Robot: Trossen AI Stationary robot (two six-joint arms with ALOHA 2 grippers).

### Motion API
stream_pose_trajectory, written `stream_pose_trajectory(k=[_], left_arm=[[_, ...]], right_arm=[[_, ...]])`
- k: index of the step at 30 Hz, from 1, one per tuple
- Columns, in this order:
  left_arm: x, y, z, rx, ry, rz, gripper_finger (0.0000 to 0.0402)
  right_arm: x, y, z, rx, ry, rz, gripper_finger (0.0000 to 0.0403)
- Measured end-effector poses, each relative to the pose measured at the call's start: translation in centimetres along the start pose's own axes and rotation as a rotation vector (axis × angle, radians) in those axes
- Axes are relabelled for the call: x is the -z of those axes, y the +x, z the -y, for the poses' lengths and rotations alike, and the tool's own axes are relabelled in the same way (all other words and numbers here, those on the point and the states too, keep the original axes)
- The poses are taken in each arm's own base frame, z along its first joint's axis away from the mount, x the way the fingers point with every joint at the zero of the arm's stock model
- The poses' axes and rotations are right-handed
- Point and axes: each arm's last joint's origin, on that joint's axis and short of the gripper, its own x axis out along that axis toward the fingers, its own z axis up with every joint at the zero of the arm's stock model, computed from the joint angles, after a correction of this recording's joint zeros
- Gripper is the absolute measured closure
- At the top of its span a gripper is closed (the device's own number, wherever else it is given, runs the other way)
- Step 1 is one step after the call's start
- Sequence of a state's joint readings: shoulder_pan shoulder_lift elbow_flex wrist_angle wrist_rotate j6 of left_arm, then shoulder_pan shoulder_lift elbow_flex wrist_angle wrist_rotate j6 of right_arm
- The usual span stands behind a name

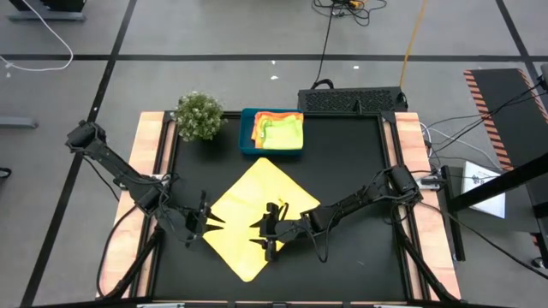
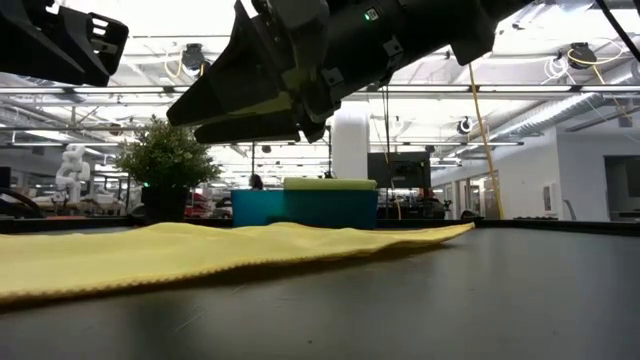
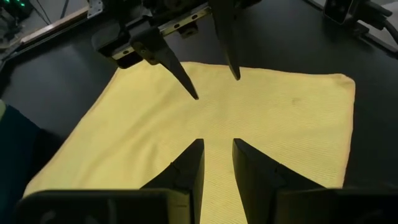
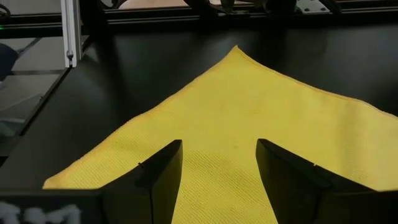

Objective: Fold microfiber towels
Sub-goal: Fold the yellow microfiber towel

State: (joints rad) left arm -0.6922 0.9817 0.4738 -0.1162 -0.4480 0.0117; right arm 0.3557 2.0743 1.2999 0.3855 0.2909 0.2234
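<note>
A yellow microfiber towel lies spread flat on the black bench, turned like a diamond, with 1 corner pointing at the far edge and 1 at the near edge, about midway between the side edges. In the low view its surface shows a few gentle ripples.

The left end effector hovers over the towel's left corner, its 2 fingers a narrow gap apart and pinching nothing; in the left wrist view only bare yellow cloth shows between them. The right end effector hangs above the towel's middle, facing the left one, its 2 fingers spread wide and empty, clear of the cloth in the low view.

At the far edge of the bench stands a blue rectangular tray holding a stack of folded towels: a lime green one on top, with orange and yellow edges showing under it. Just left of the tray, at the far left corner, stands a small green bushy plant.

No brand, label or readable writing shows on the towels, tray or arms.
</note>
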Motion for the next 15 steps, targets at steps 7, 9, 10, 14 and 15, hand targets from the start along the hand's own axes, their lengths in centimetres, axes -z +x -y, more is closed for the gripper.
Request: stream_pose_trajectory(k=[7, 9, 10, 14, 15], left_arm=[[0.0, 0.0, 0.0, 0.000, 0.022, 0.003, 0.0314], [-0.1, 0.0, 0.0, 0.000, 0.026, 0.005, 0.0314], [-0.1, 0.0, 0.0, 0.000, 0.025, 0.008, 0.0314], [-0.3, 0.0, 0.0, 0.000, 0.020, 0.019, 0.0314], [-0.4, -0.1, 0.0, 0.000, 0.018, 0.023, 0.0314]], right_arm=[[0.0, -0.1, -0.2, -0.004, -0.002, 0.000, 0.0204], [0.1, -0.1, -0.4, -0.008, -0.005, 0.000, 0.0204], [0.1, -0.2, -0.5, -0.011, -0.008, 0.000, 0.0204], [0.1, -0.3, -0.9, -0.018, -0.035, 0.011, 0.0204], [0.0, -0.3, -1.0, -0.021, -0.038, 0.015, 0.0204]])
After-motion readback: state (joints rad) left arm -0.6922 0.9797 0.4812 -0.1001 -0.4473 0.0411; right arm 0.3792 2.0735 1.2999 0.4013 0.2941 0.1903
